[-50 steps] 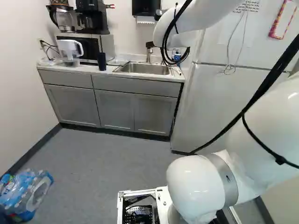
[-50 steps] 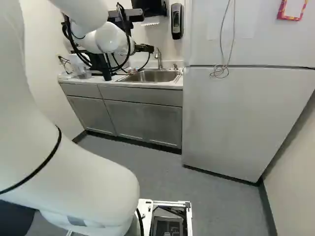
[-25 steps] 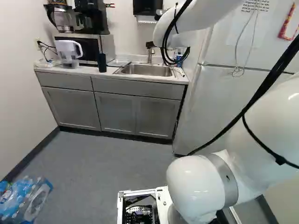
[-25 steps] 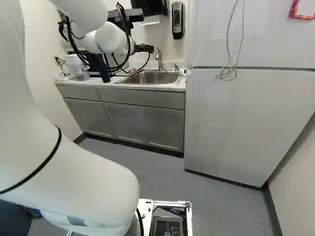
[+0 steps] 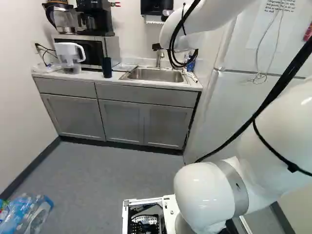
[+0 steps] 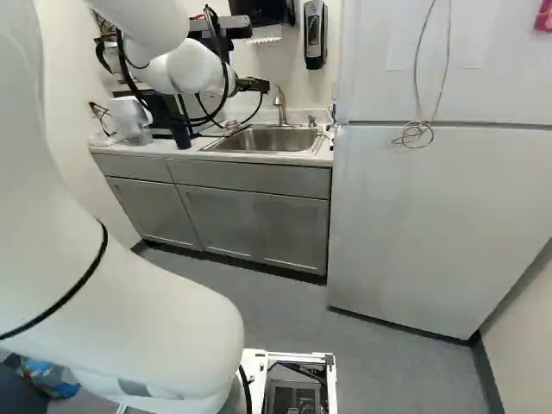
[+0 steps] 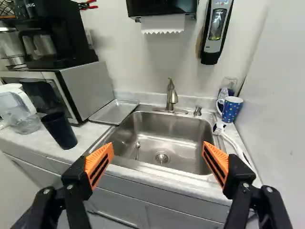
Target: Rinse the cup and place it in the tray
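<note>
Left base view shows a sheet of small print (image 5: 280,6) on the fridge (image 5: 248,105); pale lettering sits on the black coffee maker (image 7: 50,28) in the wrist view, and I leave both unread.

The white arm (image 5: 287,131) bulks up at the right of the left base view, then reaches forward high over toward the worktop (image 5: 146,85); the claw (image 6: 252,84) at its end faces the steel sink (image 7: 164,136), its fingers spread wide with orange pads (image 7: 100,163) well apart, holding nothing.

Two cups stand on the worktop, and I can't tell which one is meant; the dark cup (image 7: 59,131) is upright beside the white-handled pitcher (image 7: 16,109), near the flat metal tray (image 7: 114,112), which lies between the microwave (image 7: 83,88) and the sink; the blue patterned mug (image 7: 231,109) is across the sink from the tray, near its far corner, with a white-handled brush (image 7: 233,140) just beside it.

Compared with half a second ago, the base has moved; the fridge and sink have slid rightward in both base views, while the arm keeps the same pose over its lowest joint, and the dark cup keeps its place on the worktop.
</note>
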`<state>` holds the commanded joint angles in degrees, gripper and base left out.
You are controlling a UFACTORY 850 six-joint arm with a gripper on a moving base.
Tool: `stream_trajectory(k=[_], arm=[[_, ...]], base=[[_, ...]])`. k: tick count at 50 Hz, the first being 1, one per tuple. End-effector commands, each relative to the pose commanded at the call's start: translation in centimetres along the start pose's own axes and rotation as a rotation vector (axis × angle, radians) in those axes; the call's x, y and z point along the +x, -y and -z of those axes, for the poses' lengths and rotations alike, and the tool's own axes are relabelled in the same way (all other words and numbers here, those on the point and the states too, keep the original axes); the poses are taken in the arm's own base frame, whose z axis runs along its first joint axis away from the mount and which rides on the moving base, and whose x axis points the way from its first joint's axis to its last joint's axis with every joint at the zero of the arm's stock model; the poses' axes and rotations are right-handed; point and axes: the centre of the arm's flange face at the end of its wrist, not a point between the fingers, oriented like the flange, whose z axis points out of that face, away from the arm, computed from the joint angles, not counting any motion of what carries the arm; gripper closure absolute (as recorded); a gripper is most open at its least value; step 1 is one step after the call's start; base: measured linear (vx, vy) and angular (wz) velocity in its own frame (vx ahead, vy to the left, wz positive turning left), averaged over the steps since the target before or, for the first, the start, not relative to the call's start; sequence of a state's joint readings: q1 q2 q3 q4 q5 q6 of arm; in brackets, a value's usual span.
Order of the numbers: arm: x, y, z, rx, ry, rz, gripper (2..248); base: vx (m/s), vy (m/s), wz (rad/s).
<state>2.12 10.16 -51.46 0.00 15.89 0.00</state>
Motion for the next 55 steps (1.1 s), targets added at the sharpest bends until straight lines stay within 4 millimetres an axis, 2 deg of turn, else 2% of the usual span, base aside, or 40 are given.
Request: stream_trajectory(k=[55], arm=[[0.00, 0.00, 0.00, 0.000, 0.000, 0.000, 3]], base=[[0.130, 0.051, -0.019]])
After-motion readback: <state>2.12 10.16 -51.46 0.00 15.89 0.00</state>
